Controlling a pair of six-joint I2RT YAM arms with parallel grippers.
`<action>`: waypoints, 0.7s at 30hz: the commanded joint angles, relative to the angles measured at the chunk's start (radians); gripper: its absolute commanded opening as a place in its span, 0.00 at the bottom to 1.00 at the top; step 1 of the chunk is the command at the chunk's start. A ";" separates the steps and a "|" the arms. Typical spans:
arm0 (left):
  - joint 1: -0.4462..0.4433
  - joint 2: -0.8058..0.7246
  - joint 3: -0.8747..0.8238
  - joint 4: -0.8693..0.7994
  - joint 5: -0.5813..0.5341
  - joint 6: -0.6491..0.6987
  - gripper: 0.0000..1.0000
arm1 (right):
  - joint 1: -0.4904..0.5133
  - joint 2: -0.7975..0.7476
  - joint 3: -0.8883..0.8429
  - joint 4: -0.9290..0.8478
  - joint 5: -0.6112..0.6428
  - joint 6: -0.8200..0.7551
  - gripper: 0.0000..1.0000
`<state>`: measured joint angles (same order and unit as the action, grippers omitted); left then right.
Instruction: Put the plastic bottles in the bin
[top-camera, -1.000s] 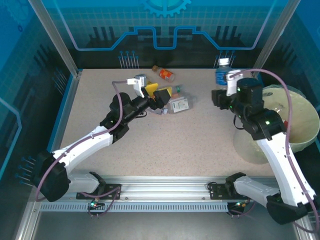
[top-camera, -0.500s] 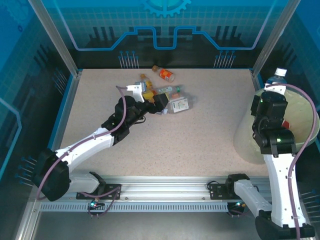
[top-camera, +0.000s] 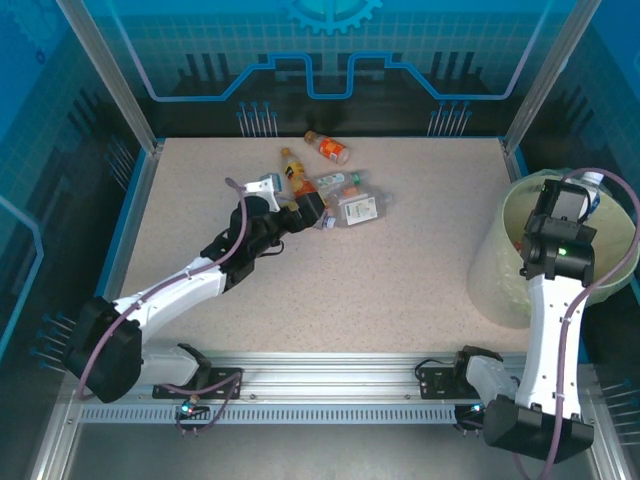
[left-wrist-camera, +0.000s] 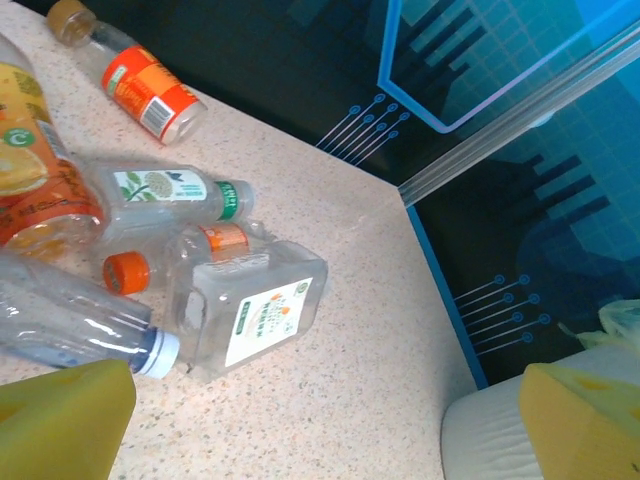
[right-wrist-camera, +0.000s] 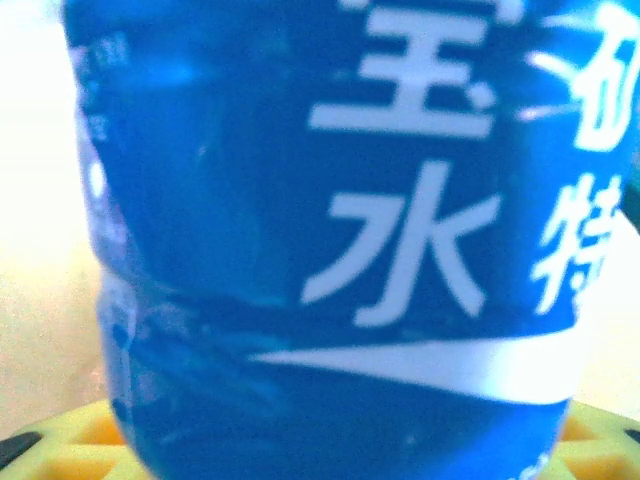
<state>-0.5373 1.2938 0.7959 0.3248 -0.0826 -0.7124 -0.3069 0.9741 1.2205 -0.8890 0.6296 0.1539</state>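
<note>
The right gripper (top-camera: 572, 200) is clamped on a blue-labelled bottle (right-wrist-camera: 330, 250) and holds it above the bin (top-camera: 510, 215), close to the far right part of the rim rather than over the centre. A red patch (top-camera: 522, 243) low inside the bin may be 1 bottle already dropped, though it is too small to be sure.

The left gripper (left-wrist-camera: 320, 430) has its jaws spread wide with nothing between them. It hovers well above the table (top-camera: 420, 270), at the near edge of the pile (top-camera: 330, 190) on the far middle of the table. About 6 bottles lie there on their sides, among them a square clear bottle (left-wrist-camera: 255, 310), a green-labelled bottle (left-wrist-camera: 170, 190) and a clear bottle with a blue cap (left-wrist-camera: 80, 325) just beside the left finger. An orange-labelled bottle (left-wrist-camera: 140, 85) lies a little apart, farther back.

2 things look risky:
- **The drop:** let go this near the rim, the blue-labelled bottle could strike the edge and tip outside, or drag on the loose bag lining.
- **The next pick:** the bottles in the pile touch one another and are round. Closing down there could catch 2 at once, or squeeze a smooth clear bottle out sideways so that it rolls off and scatters its neighbours
</note>
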 joint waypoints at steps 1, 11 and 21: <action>0.019 -0.024 0.056 -0.069 0.005 -0.018 0.99 | -0.039 0.013 -0.012 -0.055 -0.021 0.045 0.44; 0.030 0.020 0.089 -0.117 0.030 -0.046 0.99 | -0.095 0.047 -0.056 -0.028 -0.001 0.060 0.62; 0.042 0.054 0.071 -0.083 0.039 -0.079 0.99 | -0.095 0.074 -0.029 -0.025 0.006 0.090 0.89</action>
<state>-0.5091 1.3323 0.8619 0.2287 -0.0593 -0.7689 -0.3874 1.0504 1.1717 -0.9241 0.6277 0.2214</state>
